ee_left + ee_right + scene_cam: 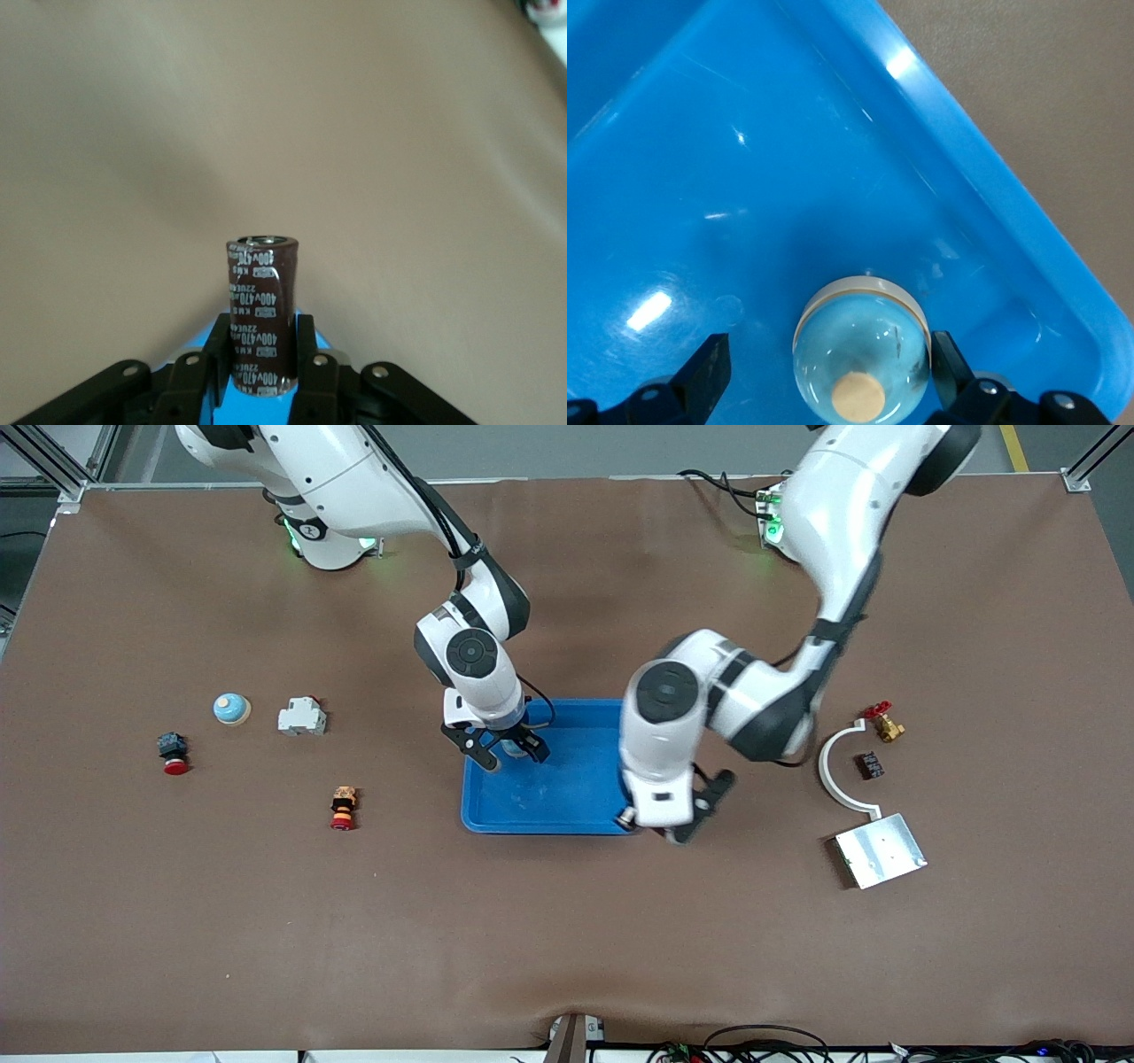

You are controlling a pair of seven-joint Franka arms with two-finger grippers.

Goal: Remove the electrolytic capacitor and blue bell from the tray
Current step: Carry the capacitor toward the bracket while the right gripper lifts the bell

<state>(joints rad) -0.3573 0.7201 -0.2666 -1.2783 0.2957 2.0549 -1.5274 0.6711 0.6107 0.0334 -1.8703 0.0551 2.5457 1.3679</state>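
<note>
My left gripper [263, 329] is shut on the capacitor [261, 305], a dark brown cylinder with white print that lies roughly level between its fingers. In the front view this gripper [695, 811] hangs over the corner of the blue tray [576, 784] at the left arm's end, nearest the front camera. My right gripper [514, 757] is open, low inside the tray. A bell [864, 350], a pale blue dome with a beige button, rests on the tray floor [744, 177] between its fingers [713, 367]. Another bell [231, 708] sits on the table toward the right arm's end.
Toward the right arm's end lie a white breaker [302, 717], a red push button [174, 755] and an orange-red stacked button [343, 808]. Toward the left arm's end lie a white curved bracket [837, 771], a metal plate [880, 850], a brass valve [883, 724] and a small dark part [871, 765].
</note>
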